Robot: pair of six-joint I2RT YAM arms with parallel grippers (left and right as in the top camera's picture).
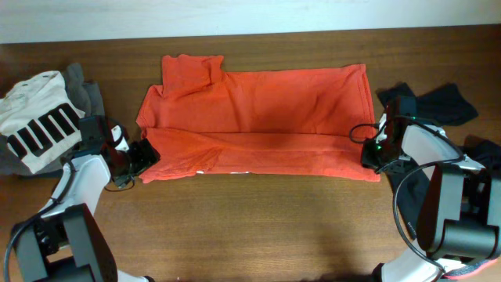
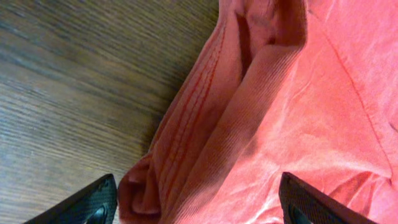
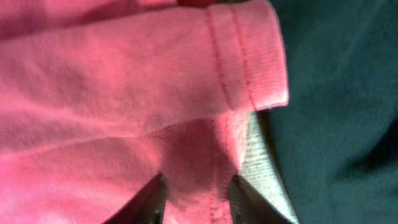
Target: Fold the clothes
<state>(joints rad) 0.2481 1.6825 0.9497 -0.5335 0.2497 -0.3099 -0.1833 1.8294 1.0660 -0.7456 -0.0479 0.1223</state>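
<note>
Orange-red T-shirt (image 1: 258, 110) lies partly folded on wooden table (image 1: 258, 227).

A dark brown wooden surface (image 1: 258, 227) with fine lengthwise grain fills nearly the whole overhead view. Along its far edge runs a pale, whitish strip (image 1: 235, 16); wall or floor, I cannot tell. The light is soft and even.

I work here in what looks like a robot lab: a left arm (image 1: 82, 176) and a right arm (image 1: 427, 149) stand at a plain wooden table (image 1: 258, 227), a white wall (image 1: 235, 16) behind it.
</note>
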